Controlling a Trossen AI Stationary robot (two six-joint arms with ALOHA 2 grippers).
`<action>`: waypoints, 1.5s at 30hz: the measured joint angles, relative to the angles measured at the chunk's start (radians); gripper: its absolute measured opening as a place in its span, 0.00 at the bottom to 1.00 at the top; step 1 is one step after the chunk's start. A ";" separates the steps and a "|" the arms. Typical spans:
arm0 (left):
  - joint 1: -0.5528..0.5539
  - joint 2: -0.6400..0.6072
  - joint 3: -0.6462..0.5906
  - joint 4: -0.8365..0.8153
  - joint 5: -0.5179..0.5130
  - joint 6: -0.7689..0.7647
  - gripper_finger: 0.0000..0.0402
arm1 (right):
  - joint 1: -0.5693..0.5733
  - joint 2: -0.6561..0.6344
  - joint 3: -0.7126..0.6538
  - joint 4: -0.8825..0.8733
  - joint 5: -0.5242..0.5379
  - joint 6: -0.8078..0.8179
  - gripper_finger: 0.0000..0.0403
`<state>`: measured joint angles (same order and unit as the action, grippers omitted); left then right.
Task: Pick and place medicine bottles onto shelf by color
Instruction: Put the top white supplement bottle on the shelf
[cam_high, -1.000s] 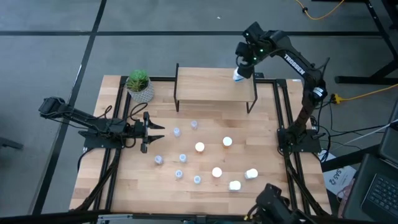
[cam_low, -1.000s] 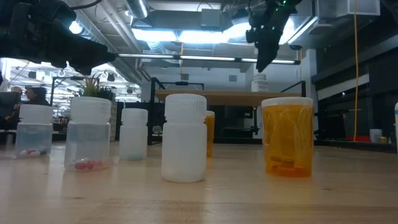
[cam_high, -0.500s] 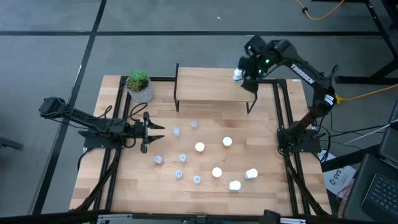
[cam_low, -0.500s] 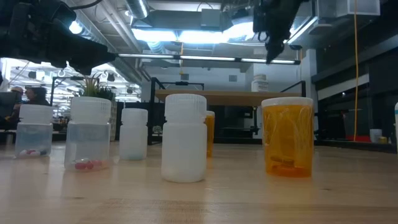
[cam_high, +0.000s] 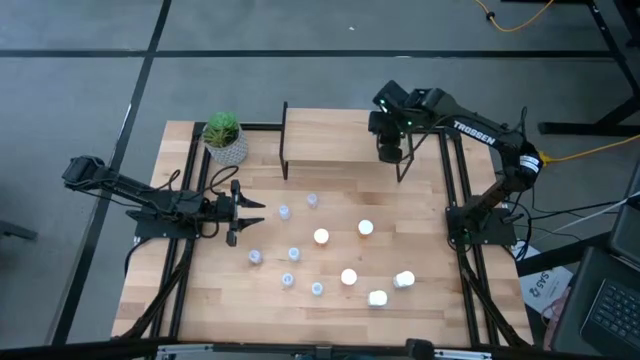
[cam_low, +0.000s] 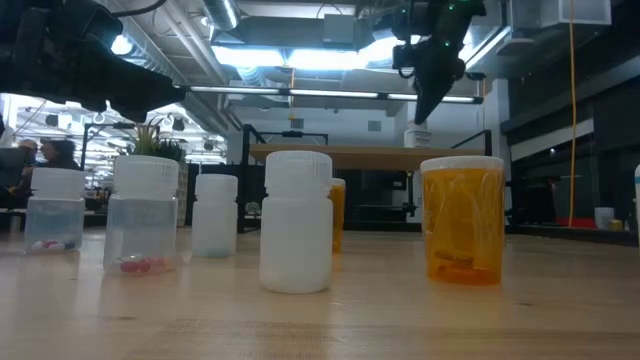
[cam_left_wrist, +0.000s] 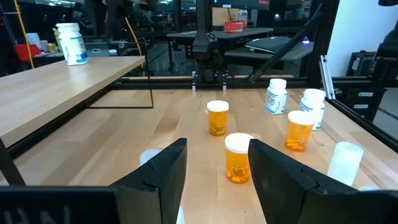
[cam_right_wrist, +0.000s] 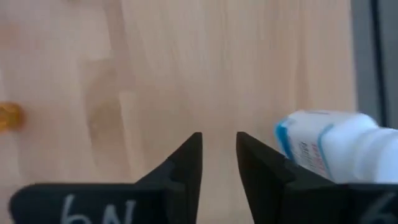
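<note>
Hovering above right end of low light-wood shelf (cam_high: 340, 136): right gripper (cam_high: 389, 151), fingers nearly closed, gripping nothing. Standing upright just beside it: white blue-labelled medicine bottle (cam_right_wrist: 329, 147). Lying toward 7 o'clock: remaining tabletop bottles.

Grey floor (cam_high: 90, 60) crossed by dark lines; ceiling strip lights (cam_low: 300, 55) glow overhead.

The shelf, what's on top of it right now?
One white bottle with a blue label stands on the shelf near its right end. From above, the right tool covers it. No other bottle shows on the visible board.
</note>
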<state>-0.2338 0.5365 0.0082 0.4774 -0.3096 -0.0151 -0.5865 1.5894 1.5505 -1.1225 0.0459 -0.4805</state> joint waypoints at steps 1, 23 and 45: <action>0.000 0.000 0.000 0.000 0.000 0.000 0.41 | 0.003 0.000 0.000 0.000 0.026 0.000 0.22; 0.000 0.000 0.000 0.002 0.000 -0.001 0.41 | -0.019 0.045 -0.005 0.051 0.148 -0.030 0.18; 0.000 0.000 0.000 0.002 0.000 -0.002 0.41 | -0.034 0.046 -0.002 0.121 0.169 -0.023 0.18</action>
<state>-0.2337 0.5364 0.0079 0.4794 -0.3094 -0.0174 -0.6206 1.6352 1.5488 -1.0015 0.2151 -0.5032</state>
